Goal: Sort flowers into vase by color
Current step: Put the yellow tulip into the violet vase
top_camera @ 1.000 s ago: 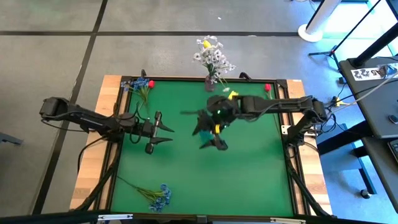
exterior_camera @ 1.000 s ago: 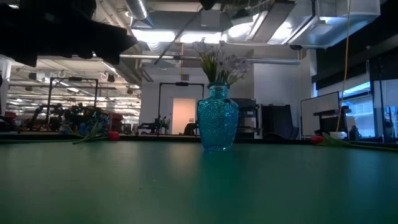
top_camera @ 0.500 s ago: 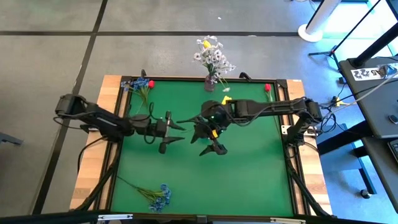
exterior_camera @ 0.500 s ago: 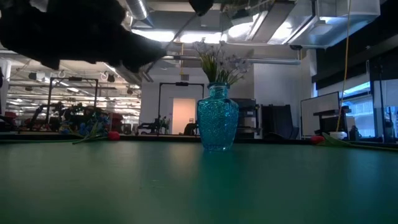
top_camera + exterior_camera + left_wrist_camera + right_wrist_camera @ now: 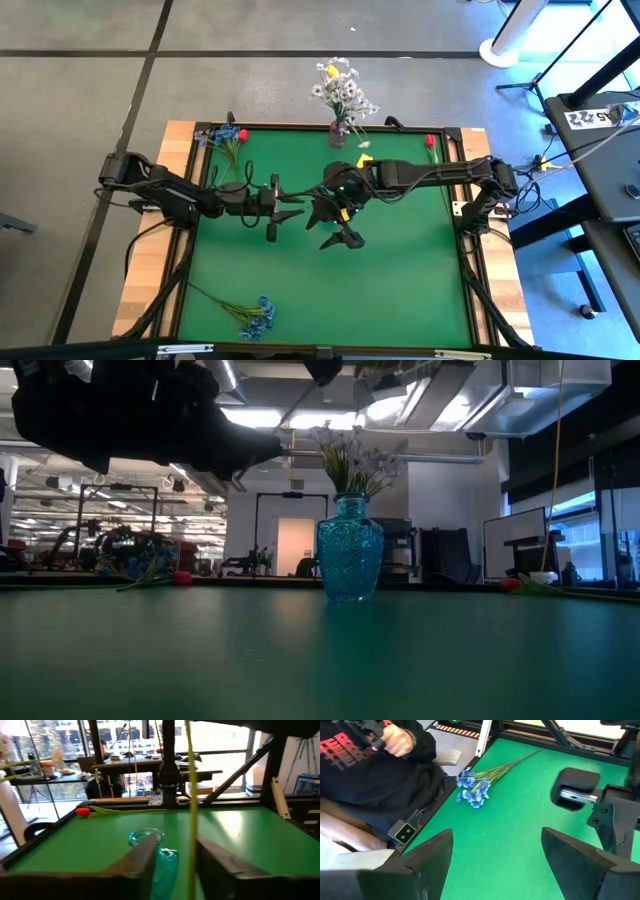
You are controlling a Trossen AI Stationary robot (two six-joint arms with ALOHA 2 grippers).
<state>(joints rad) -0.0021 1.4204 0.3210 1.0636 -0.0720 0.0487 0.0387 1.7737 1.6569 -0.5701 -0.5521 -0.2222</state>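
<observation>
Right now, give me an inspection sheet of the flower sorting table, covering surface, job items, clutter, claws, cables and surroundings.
Surface: green mat in a dark frame on a wooden table.
Job's things: blue glass vase stands empty mid-table; purplish vase at the far edge holds white sprays and one yellow bud; blue flowers lie at the near left; blue blooms with a red bud at the far left; red bud at the far right.
Clutter: nothing seen.
Claws: left claw mid-table, fingers either side of a thin green stem, no grip visible; right claw close beside it, open.
Cables: bundles run down both table sides.
Surroundings: a seated person in a dark sweatshirt at the near edge; open office beyond.
</observation>
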